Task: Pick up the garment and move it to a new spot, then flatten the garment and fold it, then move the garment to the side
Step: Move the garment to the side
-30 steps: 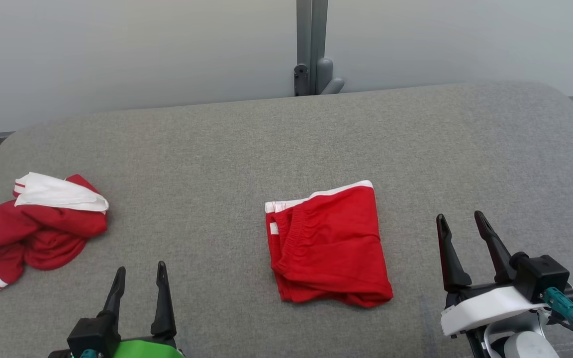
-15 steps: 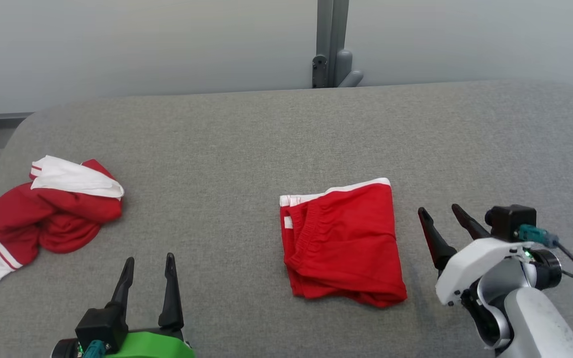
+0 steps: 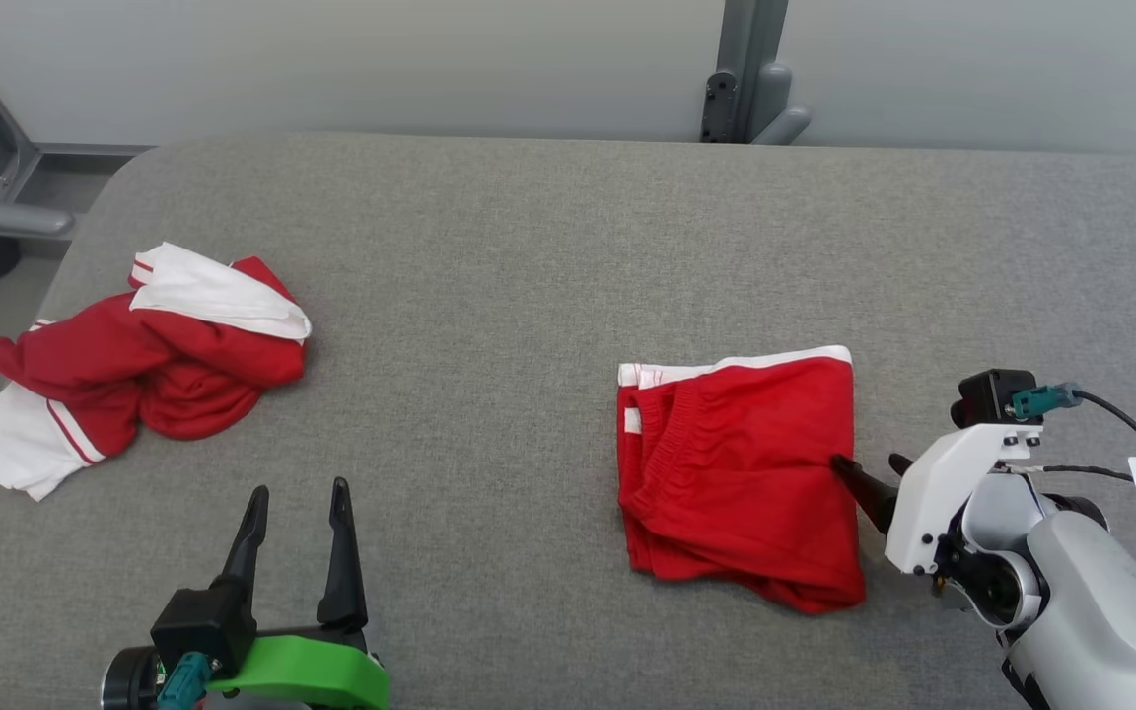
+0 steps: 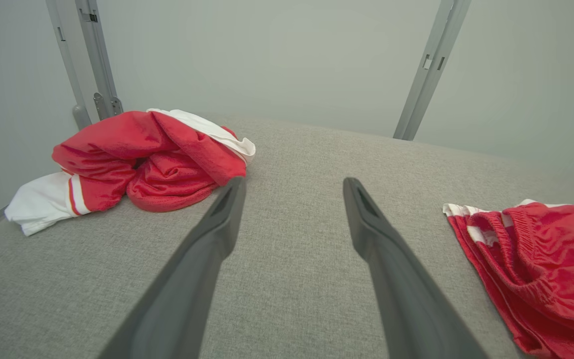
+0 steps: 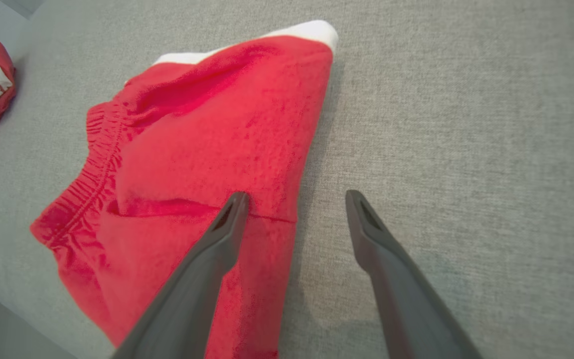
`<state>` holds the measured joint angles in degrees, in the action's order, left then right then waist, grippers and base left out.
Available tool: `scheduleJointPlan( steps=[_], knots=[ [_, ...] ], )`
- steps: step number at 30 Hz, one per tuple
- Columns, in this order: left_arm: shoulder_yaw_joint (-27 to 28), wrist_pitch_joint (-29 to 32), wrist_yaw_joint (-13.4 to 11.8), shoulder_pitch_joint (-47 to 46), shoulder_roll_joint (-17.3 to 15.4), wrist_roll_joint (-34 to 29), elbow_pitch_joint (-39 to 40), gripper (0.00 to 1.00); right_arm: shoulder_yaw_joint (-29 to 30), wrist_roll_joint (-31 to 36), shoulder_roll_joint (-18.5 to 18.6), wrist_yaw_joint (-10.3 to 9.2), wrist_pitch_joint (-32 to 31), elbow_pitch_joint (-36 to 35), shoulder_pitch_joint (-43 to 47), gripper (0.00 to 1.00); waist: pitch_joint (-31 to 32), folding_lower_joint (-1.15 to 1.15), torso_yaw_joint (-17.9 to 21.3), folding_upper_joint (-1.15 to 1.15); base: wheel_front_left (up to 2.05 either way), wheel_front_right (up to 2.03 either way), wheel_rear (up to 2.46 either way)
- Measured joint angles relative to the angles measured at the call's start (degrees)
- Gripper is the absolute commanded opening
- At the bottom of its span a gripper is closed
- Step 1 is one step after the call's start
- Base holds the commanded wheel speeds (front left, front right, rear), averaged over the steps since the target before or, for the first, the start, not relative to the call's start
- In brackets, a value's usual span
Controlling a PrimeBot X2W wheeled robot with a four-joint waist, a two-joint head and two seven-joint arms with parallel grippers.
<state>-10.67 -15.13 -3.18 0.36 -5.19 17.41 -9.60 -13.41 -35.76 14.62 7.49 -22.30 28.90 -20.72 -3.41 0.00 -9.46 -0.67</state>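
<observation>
Currently, a folded red garment (image 3: 741, 473) with a white trim (image 3: 736, 362) along its far edge is lying on the right half of a grey fabric-covered table (image 3: 529, 247). The right gripper (image 3: 866, 461) is reaching in from the right, its two dark fingers spread wide and holding nothing. In the right wrist view, one finger is hanging over the red cloth just inside its right edge. The other is hanging over bare table just beside that edge, so the jaws are straddling it. Whether the tips are touching the cloth cannot be told. The left gripper (image 3: 299, 487) is sitting near the bottom left, also spread wide and empty, well apart from the folded piece. A crumpled red-and-white garment (image 3: 149, 365) is lying at the far left of the table, well apart from both grippers.

The folding is looking finished, and the move to the side is probably the step in hand. Several things could go wrong from here:

- If the jaws are closing too shallowly, they may be pinching only the top layer, and lifting would peel the fold open.
- If the inner finger is pressing down before closing, it may be shoving the edge inward and bunching the cloth.
- With one gripper taking a single edge, the rest of the stack would be sagging or dragging on the rough table covering, which could pull the layers apart.
</observation>
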Motion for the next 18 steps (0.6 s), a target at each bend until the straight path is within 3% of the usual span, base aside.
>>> scheduleJointPlan(
  steps=[9,10,12,13,18],
  knots=[
    [0.1,0.0,0.2,-1.4,0.0,-0.5,0.3,1.00,-3.8,-5.8,0.7,0.00,-1.9,7.9,-5.9,1.00,-2.6,0.00,-1.6,0.00,0.00,0.00,0.00],
    [0.1,0.0,0.2,-1.5,0.0,-0.6,0.3,1.00,-4.5,-6.6,0.6,0.00,-2.0,8.3,-6.3,0.52,-2.8,0.00,-1.7,0.00,0.00,0.00,0.00],
    [0.1,0.0,0.3,-1.8,0.0,-0.6,0.3,1.00,-5.8,-8.7,0.6,0.00,-2.2,8.6,-7.1,0.27,-3.2,0.00,-1.9,0.00,0.00,0.00,0.00],
    [0.1,0.0,0.4,-1.9,0.0,-0.7,0.3,1.00,-6.6,-9.3,0.8,0.00,-2.1,8.6,-7.4,0.02,-3.4,0.00,-1.9,0.00,0.00,0.00,0.00],
    [-0.2,0.0,0.8,-2.4,-0.1,-1.6,1.2,1.00,-10.2,-10.6,2.8,0.02,0.9,9.0,-8.8,0.00,-4.0,0.00,-1.6,0.00,0.00,0.00,0.00]
  ],
)
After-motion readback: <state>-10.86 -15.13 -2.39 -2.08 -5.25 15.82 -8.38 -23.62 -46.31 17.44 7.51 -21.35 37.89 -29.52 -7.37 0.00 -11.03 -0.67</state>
